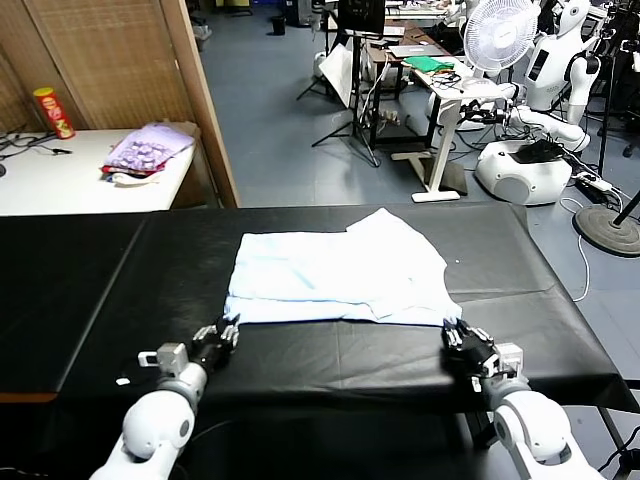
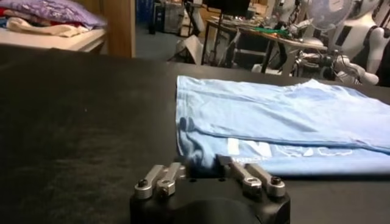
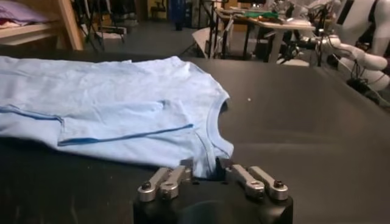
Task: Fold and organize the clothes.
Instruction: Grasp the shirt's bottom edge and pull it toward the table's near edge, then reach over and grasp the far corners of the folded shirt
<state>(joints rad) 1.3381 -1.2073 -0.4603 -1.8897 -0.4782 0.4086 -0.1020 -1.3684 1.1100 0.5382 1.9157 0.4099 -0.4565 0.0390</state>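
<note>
Fingers of both grippers are closing on the near edge of the T-shirt (image 1: 335,280): left gripper (image 1: 222,334) takes the near-left corner, right gripper (image 1: 455,335) the near-right corner by the neckline, w/ cloth between the tips in both wrist views. The shirt lies flat on the black bench (image 1: 90,290), roughly centre, already partly folded: a sleeve is turned in over the body, blue hem line showing, & the outline is approx. a rectangle w/ one loose flap at the far right. I'd say it's partway done; prob. letting go of the near edge is next, then squaring up. The purple fabric pile (image 1: 148,150) sits on the white side table (image 1: 60,180), well apart.
</note>
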